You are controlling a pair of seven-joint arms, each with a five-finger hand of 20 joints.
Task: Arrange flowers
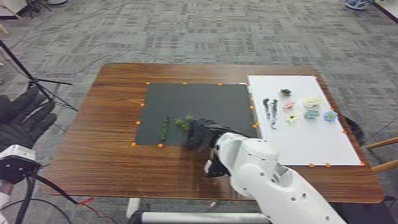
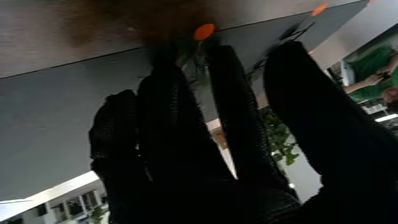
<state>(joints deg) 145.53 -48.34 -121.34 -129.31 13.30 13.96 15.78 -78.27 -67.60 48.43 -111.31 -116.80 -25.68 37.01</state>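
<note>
The black-gloved right hand (image 1: 206, 132) was at the bushy green sprig (image 1: 185, 123).
Its fingers were straight and slightly apart; whether they touched the sprig, I could not tell. A slender green stem (image 1: 165, 129) lay near, also on the black rectangular sheet (image 1: 195, 102). The black-gloved left hand (image 1: 25, 119) was spread, beside the brown wooden worktop (image 1: 111, 165).

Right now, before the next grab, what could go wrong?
The black-gloved right hand is right beside the leafy green sprig on the black square mat and might shove it. Over on the white rectangular sheet, the small cream flower and small blue-green flower sit close together; grabbing one could drag the other.
</note>
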